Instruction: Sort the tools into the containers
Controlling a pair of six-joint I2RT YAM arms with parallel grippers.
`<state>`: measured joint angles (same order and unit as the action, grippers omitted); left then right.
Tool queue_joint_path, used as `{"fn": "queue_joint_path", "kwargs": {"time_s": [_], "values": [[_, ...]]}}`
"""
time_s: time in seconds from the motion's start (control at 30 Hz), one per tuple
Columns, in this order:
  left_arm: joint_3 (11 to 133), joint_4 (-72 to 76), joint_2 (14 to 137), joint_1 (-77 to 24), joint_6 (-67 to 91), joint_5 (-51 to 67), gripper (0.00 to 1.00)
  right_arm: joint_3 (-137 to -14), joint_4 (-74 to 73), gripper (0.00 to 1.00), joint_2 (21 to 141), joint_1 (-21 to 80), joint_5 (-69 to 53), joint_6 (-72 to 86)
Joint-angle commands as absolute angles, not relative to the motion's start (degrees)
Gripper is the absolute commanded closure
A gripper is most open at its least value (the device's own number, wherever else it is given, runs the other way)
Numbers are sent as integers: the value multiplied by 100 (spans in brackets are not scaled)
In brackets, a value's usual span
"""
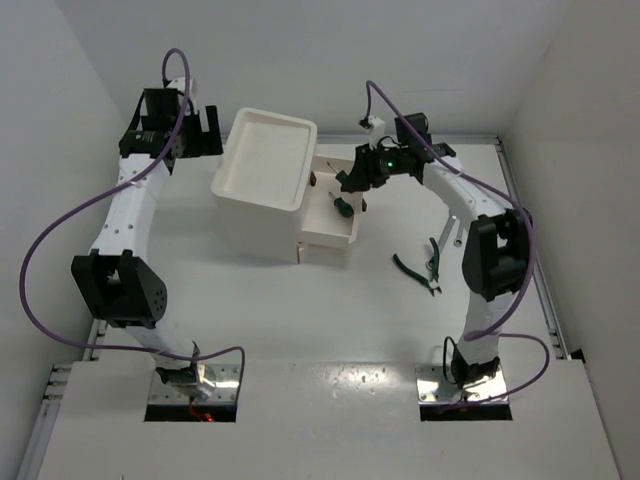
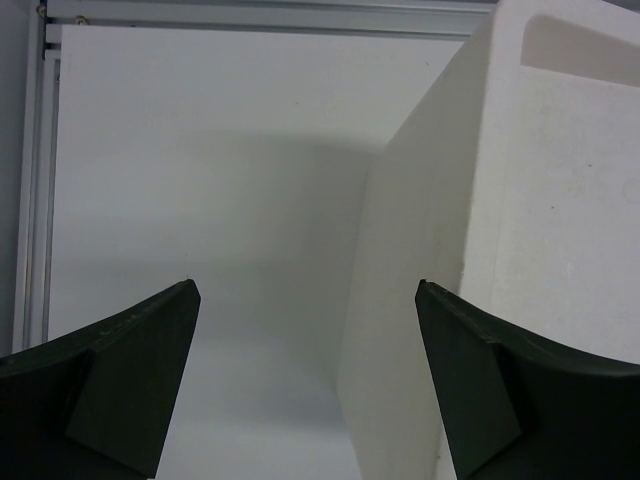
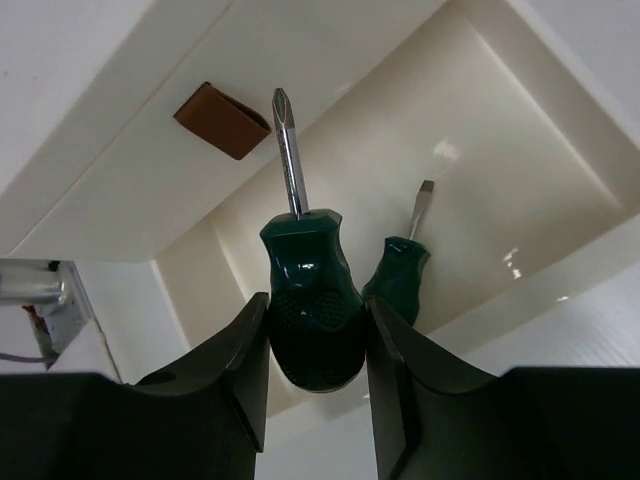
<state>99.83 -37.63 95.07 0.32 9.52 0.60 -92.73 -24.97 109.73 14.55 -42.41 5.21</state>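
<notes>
My right gripper [image 1: 352, 184] [image 3: 316, 300] hangs over the pulled-out drawer [image 1: 345, 233] [image 3: 480, 190] of the white drawer unit [image 1: 262, 160]. It is shut on the fat dark green handle of a cross-head screwdriver [image 3: 305, 300], whose tip points at the unit. A second green screwdriver [image 3: 398, 275] [image 1: 341, 206] lies in that drawer. Dark green-handled pliers [image 1: 417, 268] and a slim silver wrench [image 1: 449, 232] lie on the table to the right. My left gripper [image 1: 207, 130] [image 2: 306, 292] stands open and empty beside the unit's left wall [image 2: 470, 260].
A shut drawer above the open one carries a red-brown handle [image 3: 222, 120] [image 1: 313, 181]. The unit's top tray [image 1: 238, 165] has a raised rim. An aluminium rail [image 2: 30, 180] runs along the table's edge, and white walls close in at the back and sides.
</notes>
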Motion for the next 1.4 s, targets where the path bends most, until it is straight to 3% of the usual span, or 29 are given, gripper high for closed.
{"fn": "queue_joint_path", "kwargs": {"time_s": [0.0,0.2,0.3,0.77,0.93,0.97,1.07,1.23,1.37], "values": [[10090,-3639,9220,0,958,53,4,-9764,-2337,81,10995,1626,-4395,949],[10195,-3639,9272,0,958,245,4,-9738,-2364,45,11039,1802,-4667,783],[10248,-3639,9325,-52,958,579,4,-9738,-2487,33,11039,1854,-4720,729],[10126,-3884,9272,-334,660,1090,7,-9168,-2479,32,10230,1258,-3719,439],[10020,-3946,9325,-475,659,712,32,-8781,-2548,34,10081,792,-3234,931],[10020,-3998,9377,-475,659,625,45,-8711,-2549,35,10081,626,-3234,984],[10020,-4096,9518,-527,528,624,62,-8429,-2759,35,10081,440,-3234,1037],[10020,-4307,9659,-580,413,686,69,-7928,-2681,33,10195,387,-3506,1353],[9967,-4359,9765,-641,361,624,86,-7752,-2199,33,10450,614,-3761,2028]]}}
